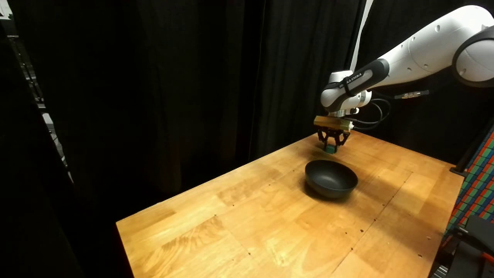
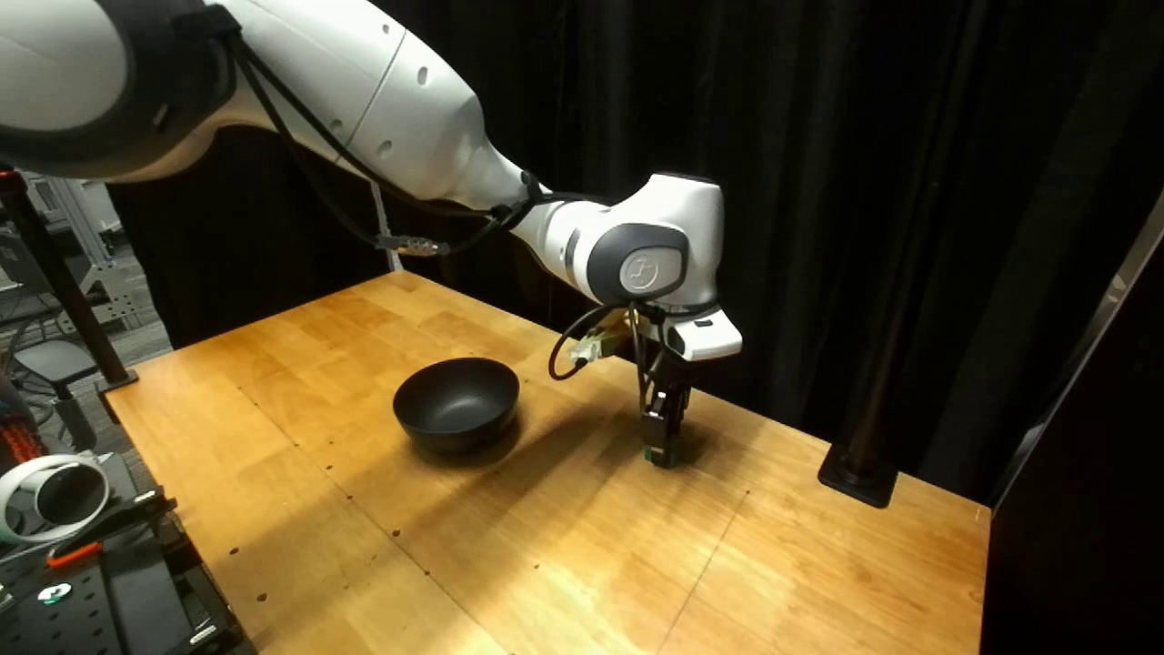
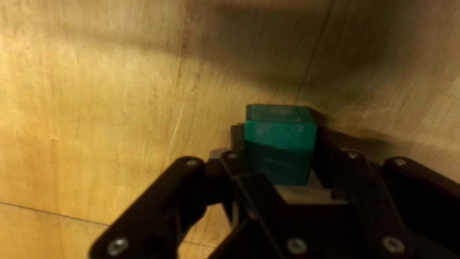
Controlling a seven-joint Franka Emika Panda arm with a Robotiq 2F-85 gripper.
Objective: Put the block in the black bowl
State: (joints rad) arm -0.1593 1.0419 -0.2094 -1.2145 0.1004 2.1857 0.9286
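Observation:
The small green block point(image 3: 280, 144) is between my fingertips in the wrist view, with a black finger against each side. My gripper point(image 1: 330, 147) is shut on it. The block also shows as a green patch between the fingers in an exterior view point(image 1: 330, 149). In an exterior view the gripper point(image 2: 662, 450) hides most of it. The block is at or just above the table top; I cannot tell whether it touches. The round black bowl point(image 1: 331, 179) stands upright on the table, a short way from the gripper. Its visible inside is bare. It also shows in an exterior view point(image 2: 457, 405) and is out of the wrist view.
The wooden table point(image 1: 270, 227) has a dark curtain point(image 1: 193, 96) behind it. A black post base point(image 2: 857, 475) is fixed at the table edge. A black side cart point(image 2: 118, 582) with a white ring-shaped part point(image 2: 55, 496) stands beside the table.

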